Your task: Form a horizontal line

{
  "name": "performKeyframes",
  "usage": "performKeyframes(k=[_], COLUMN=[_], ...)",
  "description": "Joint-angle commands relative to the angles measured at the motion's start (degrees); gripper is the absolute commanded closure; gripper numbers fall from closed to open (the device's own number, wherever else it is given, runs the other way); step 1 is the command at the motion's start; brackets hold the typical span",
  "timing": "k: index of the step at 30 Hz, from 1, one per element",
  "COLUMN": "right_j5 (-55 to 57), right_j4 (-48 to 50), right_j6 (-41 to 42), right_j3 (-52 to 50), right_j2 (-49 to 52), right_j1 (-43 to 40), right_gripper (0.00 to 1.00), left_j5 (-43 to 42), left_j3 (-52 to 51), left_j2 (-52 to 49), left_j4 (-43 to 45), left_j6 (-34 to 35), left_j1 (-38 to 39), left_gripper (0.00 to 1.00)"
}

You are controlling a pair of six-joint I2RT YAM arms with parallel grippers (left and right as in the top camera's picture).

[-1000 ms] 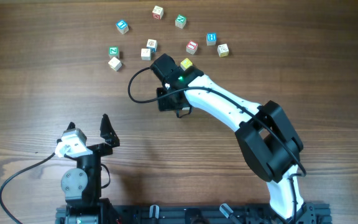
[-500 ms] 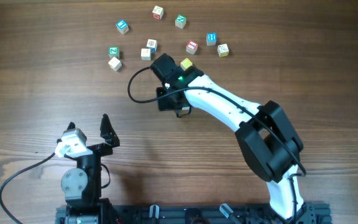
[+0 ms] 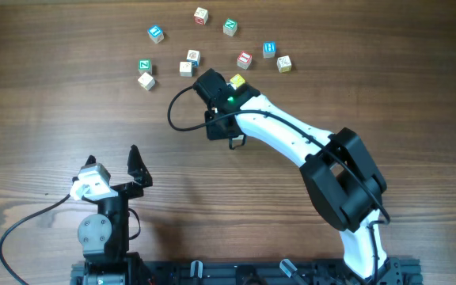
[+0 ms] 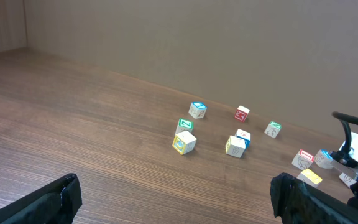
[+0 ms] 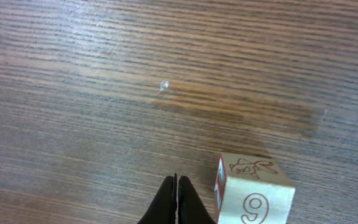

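Note:
No straight row of cubes shows; the small wooden letter cubes lie scattered at the far middle of the table. A yellow-faced cube point(image 3: 237, 81) sits right beside my right gripper point(image 3: 205, 79). Two pale cubes point(image 3: 186, 68) lie just up-left of it. In the right wrist view the right gripper point(image 5: 176, 199) is shut and empty, with a pale cube marked with a red 9 point(image 5: 253, 196) just to its right, apart from the fingers. My left gripper point(image 3: 113, 158) is open and empty near the front left, far from the cubes point(image 4: 179, 199).
Other loose cubes: blue point(image 3: 156, 33), red-marked point(image 3: 201, 14), green point(image 3: 229, 27), blue point(image 3: 269, 49), red point(image 3: 245, 59), pale point(image 3: 284, 63), green point(image 3: 144, 66), pale point(image 3: 146, 80). A black cable point(image 3: 172, 111) loops left of the right wrist.
My right wrist has shifted slightly right; its cable loop has drawn in. The cubes and the left arm have not moved.

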State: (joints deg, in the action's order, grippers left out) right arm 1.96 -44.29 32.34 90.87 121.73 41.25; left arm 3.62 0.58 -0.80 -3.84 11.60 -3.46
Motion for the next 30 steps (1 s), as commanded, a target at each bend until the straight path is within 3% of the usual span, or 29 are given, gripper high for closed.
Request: performKeyframes(k=[1, 30], right_j5=[1.4, 1.3], right_j4=[-0.2, 0.7], right_j6=[0.6, 0.6], right_j3=[-0.4, -0.4], right_j2=[0.8, 0.7], right_j1=[-0.7, -0.7], right_gripper=[0.96, 0.96], left_j5=[0.8, 0.8], left_j3=[-0.2, -0.2], left_j2=[0.4, 0.4], left_j4=[0.1, 0.1], left_j6=[-0.9, -0.9], left_j1=[0.2, 0.2], left_gripper=[0.00, 0.00])
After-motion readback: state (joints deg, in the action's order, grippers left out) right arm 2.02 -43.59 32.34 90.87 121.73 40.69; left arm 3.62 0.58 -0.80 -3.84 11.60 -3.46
